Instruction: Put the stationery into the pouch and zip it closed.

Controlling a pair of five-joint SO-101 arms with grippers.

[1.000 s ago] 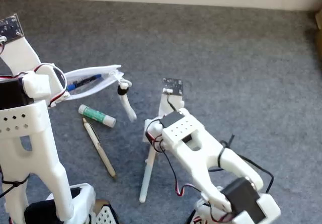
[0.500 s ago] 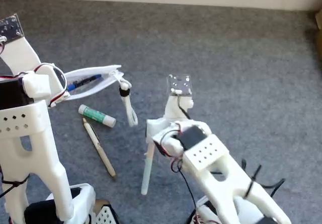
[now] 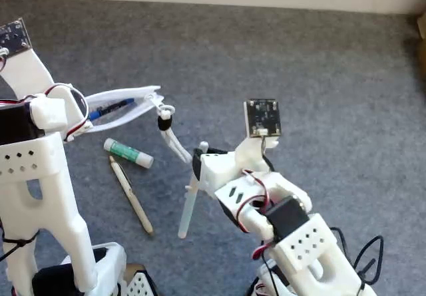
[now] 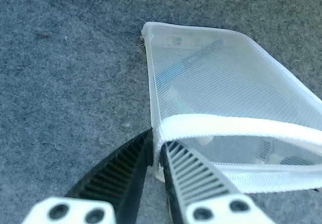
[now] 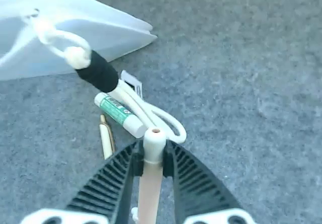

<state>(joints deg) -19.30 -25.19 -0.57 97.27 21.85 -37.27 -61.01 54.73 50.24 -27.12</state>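
Pen [image 5: 150,183] clamped between right fingers [image 5: 108,181] — pouch [image 4: 211,78] rim pinched between left fingers [image 4: 121,171].

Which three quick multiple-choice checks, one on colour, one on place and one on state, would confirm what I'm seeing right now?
1. What colour is the pen inside the pouch?
A. blue
B. red
C. yellow

2. Where does the glue stick lie?
A. in the pouch
B. on the grey carpet beside the beige pen
C. under the pouch

3. What state is the right gripper in?
A. open and empty
B. shut on the glue stick
C. shut on the white pen

Answers:
1 A: blue shows through the pouch's open mouth in the high view.
2 B: the high view shows it on the carpet, apart from the pouch.
3 C: its fingers clamp the white pen near its top end.
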